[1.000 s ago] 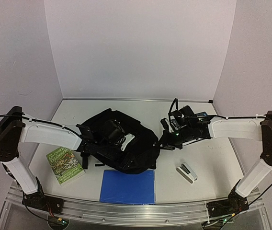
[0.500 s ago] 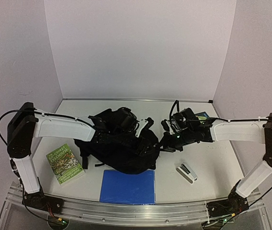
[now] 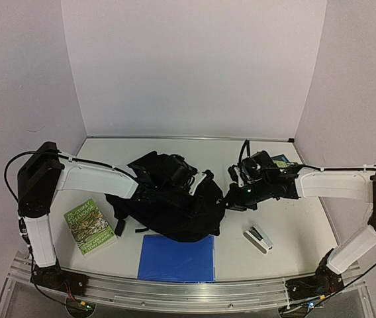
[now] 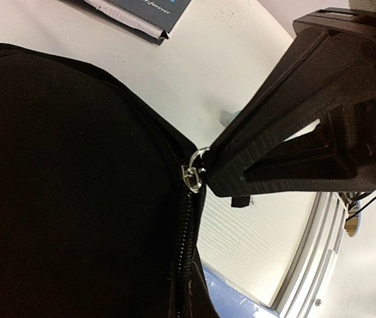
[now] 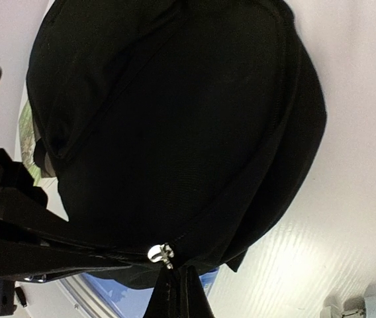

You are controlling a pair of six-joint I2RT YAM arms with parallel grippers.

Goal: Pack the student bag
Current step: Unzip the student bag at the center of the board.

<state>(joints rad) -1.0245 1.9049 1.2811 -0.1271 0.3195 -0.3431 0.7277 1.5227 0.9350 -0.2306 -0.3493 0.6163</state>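
The student bag [image 3: 175,209] lies flat at the middle of the white table [image 3: 294,222], a slumped, rounded mass of black woven fabric with a fine visible weave, a raised seam and a black coil zip running along its edge. The zip ends at a small silver metal zip pull [image 4: 192,173], shiny against the matte cloth. To the bag's left, just beside its straps, lies a green paperback book [image 3: 90,228] with a pictured cover. A flat, smooth blue folder [image 3: 177,258] lies at the near edge, its far side tucked slightly under the bag. A black and white stapler [image 3: 258,237] lies apart to the right. A small blue-green item [image 3: 281,160] sits behind the right arm, mostly hidden by it. The left arm reaches across the top of the bag and covers part of it in the overhead view. The right gripper, of angular black plastic, has its fingers brought together on the ring of the zip pull at the bag's right edge. The left gripper meets the same edge from the other side, its fingers closed on the bag's fabric just below the pull, though the wrist view shows this pinch only as a dark shape.
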